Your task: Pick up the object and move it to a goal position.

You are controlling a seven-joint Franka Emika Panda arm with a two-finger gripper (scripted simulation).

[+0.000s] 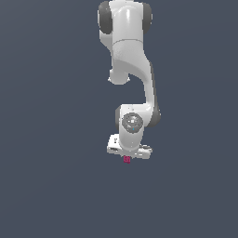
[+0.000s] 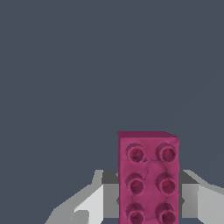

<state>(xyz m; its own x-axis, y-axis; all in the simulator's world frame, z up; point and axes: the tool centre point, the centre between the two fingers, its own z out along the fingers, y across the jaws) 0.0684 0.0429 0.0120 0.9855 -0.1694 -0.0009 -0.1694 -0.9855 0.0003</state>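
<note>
A flat, unbroken slate-grey surface (image 1: pixel 51 186) fills the background of both views. In the exterior view a white Franka Panda arm (image 1: pixel 132 69) reaches down from the upper edge of the frame, its dark-capped joints stacked one below another, its wrist turned so the round flange faces the camera. At the arm's lower end sits the white gripper (image 1: pixel 128 157), and just beneath the hand a speck of magenta shows — the object (image 1: pixel 127 159), far smaller than the hand above it.

The wrist view gives the closer look: the magenta-pink brick (image 2: pixel 148 179) stands between the two pale grey fingers (image 2: pixel 94 201), six round studs facing the camera in two columns of three. One finger stands beside each long side of the brick, the jaws not clamped on it — a narrow gap shows between pad and plastic on the right side. The brick's lower end runs out of the frame.
</note>
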